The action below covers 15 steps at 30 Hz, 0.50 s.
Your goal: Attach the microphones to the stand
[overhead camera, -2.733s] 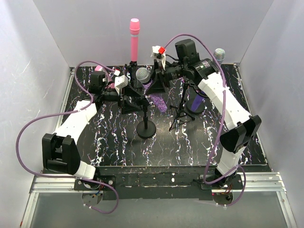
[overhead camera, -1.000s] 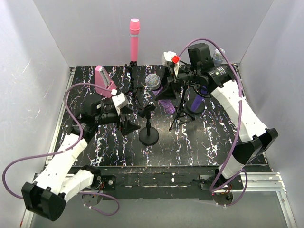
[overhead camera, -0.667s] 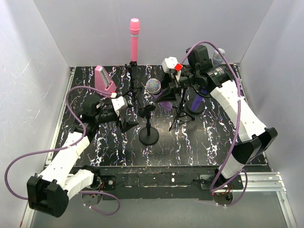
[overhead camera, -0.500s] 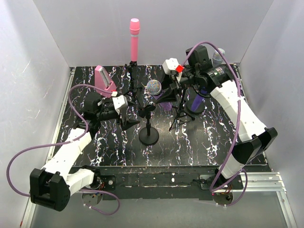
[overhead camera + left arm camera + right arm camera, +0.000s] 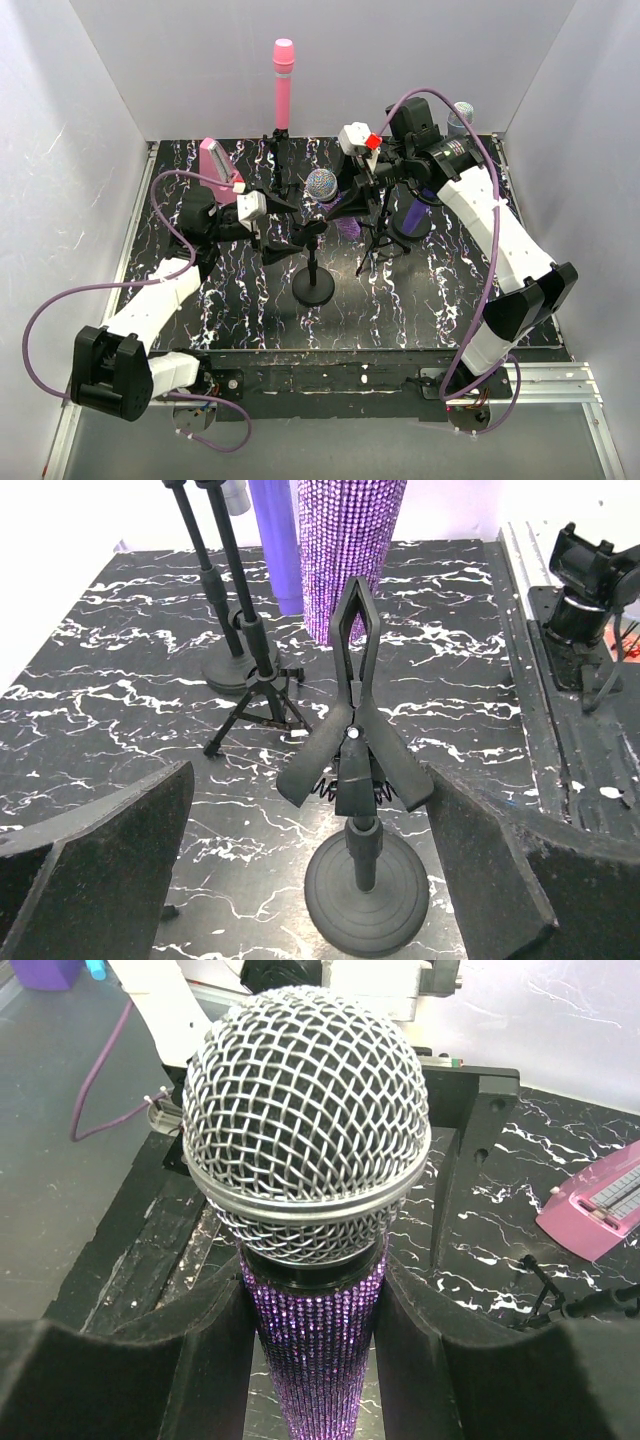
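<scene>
**Glittery microphone held above the open clip stand**

The right end effector (image 5: 315, 1365) is closed narrowly on the glittery purple microphone (image 5: 308, 1140). Its shaft is clamped between the two dark pads and its silver mesh head is turned up. The left end effector (image 5: 305, 810) is spread wide and nothing is gripped. Its fingers (image 5: 100, 860) are set to either side of the clip stand (image 5: 355, 740).

In the left wrist view, the sequinned shaft is seen directly behind the clip's upright prongs. Whether the two touch cannot be told. The clip stand's round base is planted near the middle of the bench (image 5: 400, 300).

Just to the right of the clip, the space is crowded by a tripod stand (image 5: 380, 245). Close behind that, the dark purple microphone (image 5: 415, 212) is held upright on a round-based stand. The silver-grey microphone (image 5: 460, 115) is largely hidden behind the right arm at the far right corner. The pink microphone (image 5: 283, 85) is carried upright on a thin stand at the back edge. A pink wedge-shaped box (image 5: 220, 168) is seen at the back left, just beyond the left arm's wrist.
</scene>
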Each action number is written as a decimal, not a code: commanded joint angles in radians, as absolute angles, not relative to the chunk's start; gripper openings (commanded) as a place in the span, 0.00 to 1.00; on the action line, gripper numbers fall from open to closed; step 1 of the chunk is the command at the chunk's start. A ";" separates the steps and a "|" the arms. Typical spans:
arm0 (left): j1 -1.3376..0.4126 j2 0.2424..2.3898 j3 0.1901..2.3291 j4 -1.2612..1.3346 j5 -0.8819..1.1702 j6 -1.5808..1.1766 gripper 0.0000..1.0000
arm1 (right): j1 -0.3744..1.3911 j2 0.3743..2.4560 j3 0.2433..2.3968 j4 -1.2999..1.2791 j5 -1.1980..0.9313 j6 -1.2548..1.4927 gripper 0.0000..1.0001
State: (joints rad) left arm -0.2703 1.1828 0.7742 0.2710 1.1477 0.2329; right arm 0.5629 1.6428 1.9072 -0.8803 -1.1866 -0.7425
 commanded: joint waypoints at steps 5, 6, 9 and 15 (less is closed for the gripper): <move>-0.282 1.197 0.790 0.331 1.201 0.152 0.93 | 0.564 1.655 1.925 -0.795 -1.233 -0.650 0.01; -0.282 1.195 0.788 0.325 1.203 0.156 0.92 | 0.566 1.654 1.925 -0.795 -1.232 -0.649 0.01; -0.285 1.195 0.784 0.333 1.204 0.144 0.88 | 0.575 1.658 1.927 -0.792 -1.220 -0.644 0.01; -0.301 1.212 0.796 0.327 1.213 0.133 0.74 | 0.588 1.683 1.951 -0.778 -1.206 -0.611 0.01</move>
